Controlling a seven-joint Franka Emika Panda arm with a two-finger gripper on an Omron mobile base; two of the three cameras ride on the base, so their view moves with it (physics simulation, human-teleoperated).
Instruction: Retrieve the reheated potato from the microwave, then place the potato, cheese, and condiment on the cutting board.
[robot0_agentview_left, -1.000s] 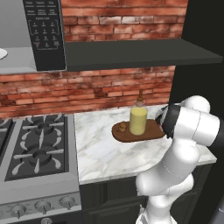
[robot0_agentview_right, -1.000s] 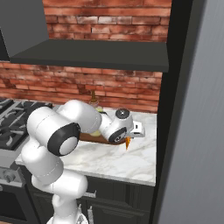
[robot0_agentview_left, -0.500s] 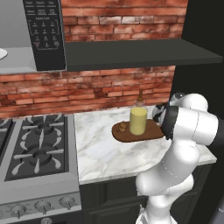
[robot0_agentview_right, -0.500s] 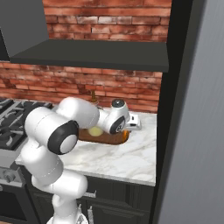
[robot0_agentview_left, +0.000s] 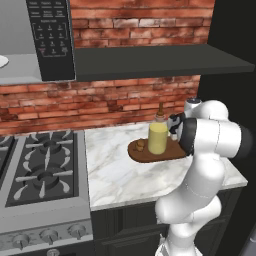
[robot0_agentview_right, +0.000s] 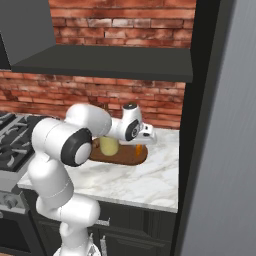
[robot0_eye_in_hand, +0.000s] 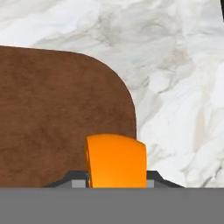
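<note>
The orange cheese (robot0_eye_in_hand: 116, 161) is pinched between my gripper (robot0_eye_in_hand: 116, 180), which is shut on it just above the right end of the dark brown cutting board (robot0_eye_in_hand: 61, 113). From the right base view, the cheese (robot0_agentview_right: 138, 150) hangs under the gripper (robot0_agentview_right: 139, 145) at the edge of the board (robot0_agentview_right: 122, 156). On the cutting board (robot0_agentview_left: 165, 154) stand the pale yellow condiment (robot0_agentview_left: 158, 138) and, to its left, the small brown potato (robot0_agentview_left: 141, 145). The microwave (robot0_agentview_left: 51, 40) is at the upper left, its light grey interior showing beside the button panel.
The board lies on a white marble counter (robot0_agentview_left: 120, 175), with a gas stove (robot0_agentview_left: 42, 165) to its left. A brick wall runs behind, under a dark shelf (robot0_agentview_left: 150, 60). A tall dark panel (robot0_agentview_right: 200, 100) bounds the counter on the right.
My hand has swung in from the counter right of the board to over the board's right end, still holding the cheese. Bottle and potato have not moved.
</note>
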